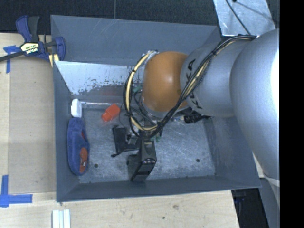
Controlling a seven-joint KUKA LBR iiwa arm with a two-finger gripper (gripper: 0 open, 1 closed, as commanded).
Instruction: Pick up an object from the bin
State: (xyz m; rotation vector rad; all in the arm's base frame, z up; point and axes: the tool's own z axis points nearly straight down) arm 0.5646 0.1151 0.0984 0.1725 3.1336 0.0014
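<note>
My gripper (132, 153) hangs low over the bin floor near the front wall, a little left of the middle. Its two black fingers (142, 167) stand apart, open, with bare floor between them. An orange lump (111, 113) lies just behind and to the left of the gripper. Beside it, a clear tube with a white cap (76, 108) lies along the back-left wall. A blue soft thing with an orange patch (76, 146) lies lengthwise against the left wall, well apart from the fingers.
The arm with its orange cover and looped cables reaches in from the right and hides the middle and back of the bin. The grey floor to the right of the gripper shows only scuff marks.
</note>
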